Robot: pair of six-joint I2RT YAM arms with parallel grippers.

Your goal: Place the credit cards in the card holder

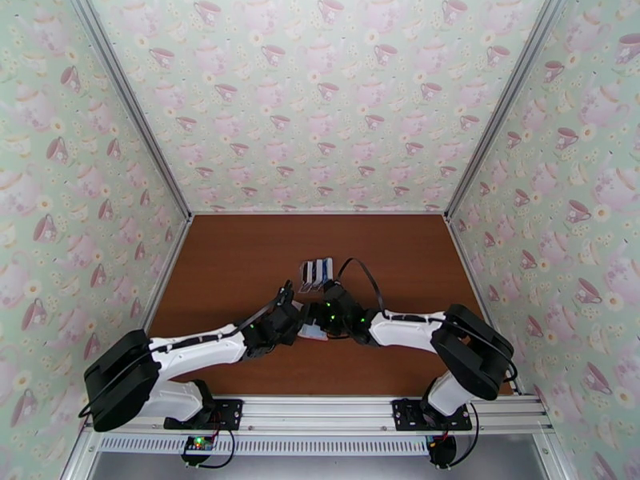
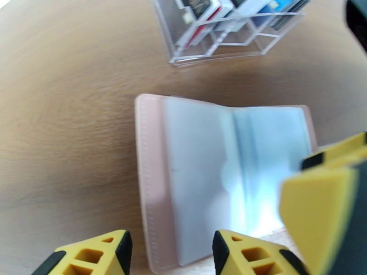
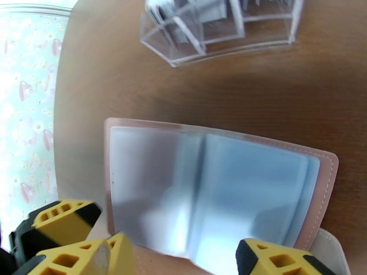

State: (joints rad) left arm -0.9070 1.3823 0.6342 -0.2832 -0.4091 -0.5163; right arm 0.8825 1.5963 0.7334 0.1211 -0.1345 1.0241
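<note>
- Left gripper: jaws spread wide and empty, straddling the wallet's near left edge, probably to pin it flat.
- Right gripper: also wide and empty, over the same near edge.
- The wallet lies open just ahead of both, pale pockets up and apparently empty, ready for loading.
- Beyond it, apart, a clear rack stands the cards upright for pinching.
- The wrist views show the pockets. In the top view the arms meet over the wallet and cover most of it.

Even bright light, wrist views motion-blurred, glare on card holder sleeves
</note>
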